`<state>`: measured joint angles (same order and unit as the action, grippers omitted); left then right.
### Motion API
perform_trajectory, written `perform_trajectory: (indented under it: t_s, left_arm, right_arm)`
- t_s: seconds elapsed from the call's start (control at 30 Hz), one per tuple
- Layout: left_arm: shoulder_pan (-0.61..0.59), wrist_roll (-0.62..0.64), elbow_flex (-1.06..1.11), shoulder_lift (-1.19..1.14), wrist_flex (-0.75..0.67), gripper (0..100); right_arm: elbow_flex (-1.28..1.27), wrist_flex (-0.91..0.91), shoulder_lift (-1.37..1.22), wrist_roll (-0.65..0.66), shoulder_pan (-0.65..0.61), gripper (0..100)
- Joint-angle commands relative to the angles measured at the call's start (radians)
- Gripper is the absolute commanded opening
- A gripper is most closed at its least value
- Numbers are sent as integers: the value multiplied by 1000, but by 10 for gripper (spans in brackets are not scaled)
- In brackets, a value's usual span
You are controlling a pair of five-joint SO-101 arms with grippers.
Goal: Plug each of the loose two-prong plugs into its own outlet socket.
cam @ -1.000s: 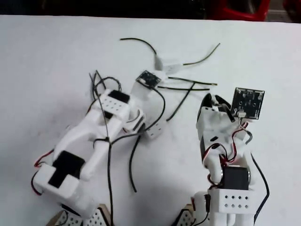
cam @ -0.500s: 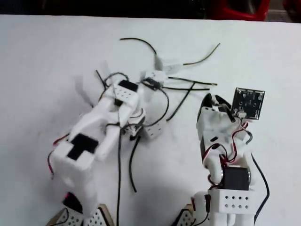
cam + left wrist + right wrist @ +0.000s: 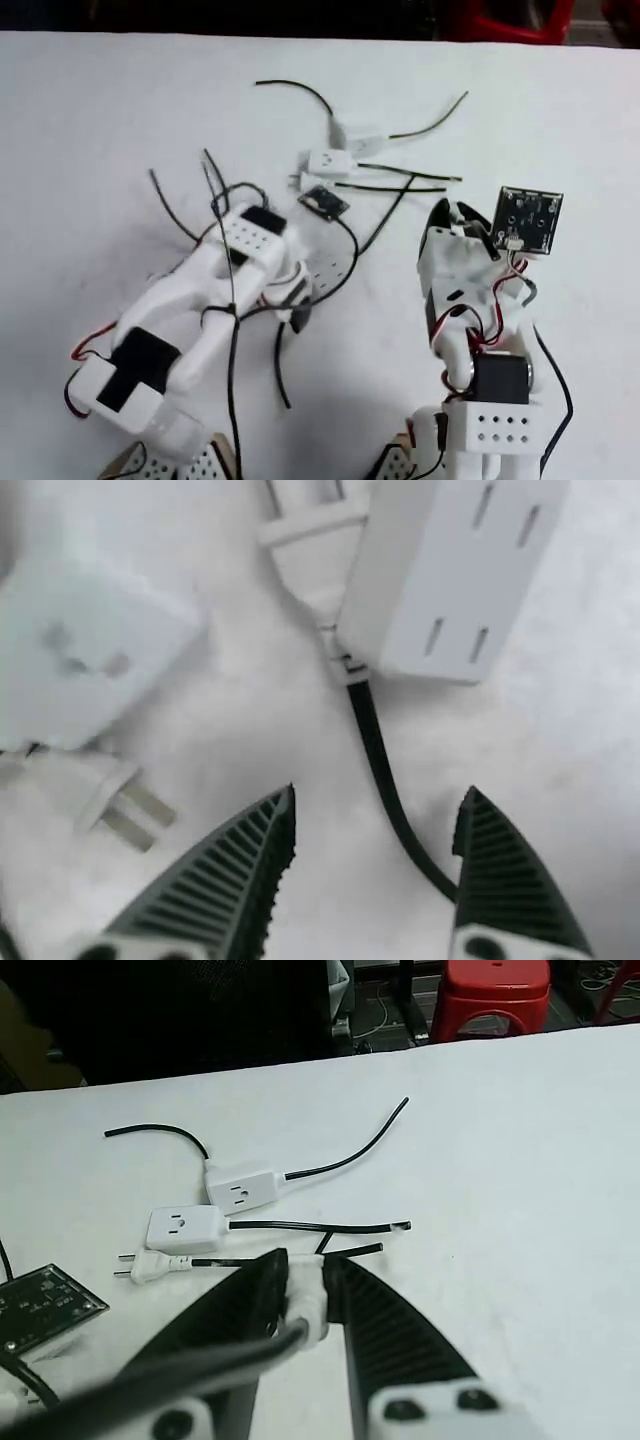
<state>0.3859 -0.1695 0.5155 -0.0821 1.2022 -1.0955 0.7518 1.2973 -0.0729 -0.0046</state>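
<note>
Me: L gripper (image 3: 378, 793) wide open astride cord (image 3: 370, 730); R gripper (image 3: 305, 1260) pinching plug (image 3: 308, 1298).
L wrist view adds socket (image 3: 450, 570) slots; white table (image 3: 90, 120), red stool (image 3: 497, 990) behind.

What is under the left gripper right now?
The open left gripper hangs over a black cord that ends in a white two-prong plug by an outlet socket; another two-prong plug lies beside it. One finger covers the cord's far end.

Setting: robotics lab or hobby workshop. Evidence: white worktable (image 3: 90, 110); red plastic stool (image 3: 492, 990) beyond table edge at 1 o'clock; loose cables (image 3: 385, 1010) on floor beside stool; bare camera board (image 3: 530, 220) on arm.
</note>
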Motion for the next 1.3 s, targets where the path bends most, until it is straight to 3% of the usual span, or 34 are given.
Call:
perform_trajectory:
  t_s: [0.0,0.17,0.53,0.73,1.13,1.27]
  left_arm:
    - [15,12,71,56,-138,267]
    - [-18,12,15,-28,-98,264]
    - [-278,-75,-124,-99,-49,166]
    - [-346,-81,-63,139,-51,168]
    - [-469,-83,305,762,-57,169]
    - [-547,-81,466,918,-118,169]
  right_arm:
    - [9,-5,12,3,-4,18]
    - [9,-4,12,3,-5,18]
    - [9,1,12,3,-8,18]
    - [8,35,12,130,-35,18]
    - [8,59,7,129,-213,18]
    - [14,64,-74,135,-315,18]
